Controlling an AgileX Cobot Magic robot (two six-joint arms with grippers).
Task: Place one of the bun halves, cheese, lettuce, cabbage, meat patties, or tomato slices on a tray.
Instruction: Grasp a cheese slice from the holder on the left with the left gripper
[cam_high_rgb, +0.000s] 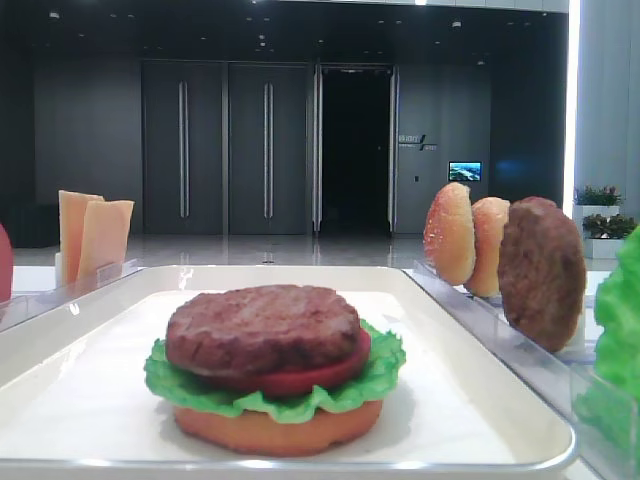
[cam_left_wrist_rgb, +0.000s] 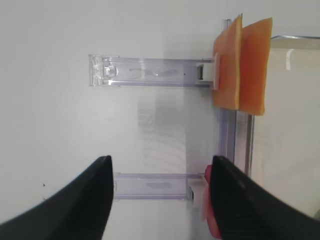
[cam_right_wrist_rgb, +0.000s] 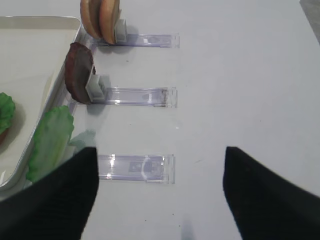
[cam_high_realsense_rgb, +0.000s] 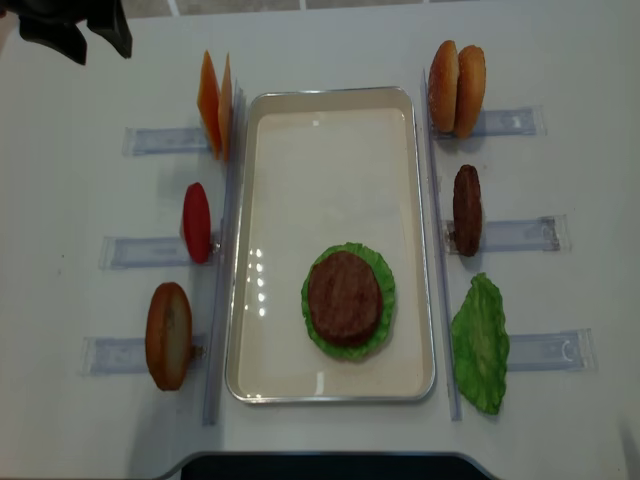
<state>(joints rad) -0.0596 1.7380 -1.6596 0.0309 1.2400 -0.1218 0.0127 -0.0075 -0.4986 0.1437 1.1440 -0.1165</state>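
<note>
With both the left gripper (cam_left_wrist_rgb: 160, 200) and the right gripper (cam_right_wrist_rgb: 160, 195) spread and empty, a careless reach for the cheese (cam_left_wrist_rgb: 242, 65), standing left of the tray (cam_high_realsense_rgb: 330, 380), could topple both slices from their clear rack (cam_left_wrist_rgb: 150, 71).

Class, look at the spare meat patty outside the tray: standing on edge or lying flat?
On edge: the spare meat patty stands upright in its clear rack.

From my station, the bun half (cam_high_rgb: 278, 428) under the stack on the tray (cam_high_realsense_rgb: 283, 180) shows only in the low front view, hidden from overhead by the lettuce (cam_high_realsense_rgb: 383, 290), while the tomato slice (cam_left_wrist_rgb: 214, 227) beside the tray is cut off by the left wrist view's bottom edge.
</note>
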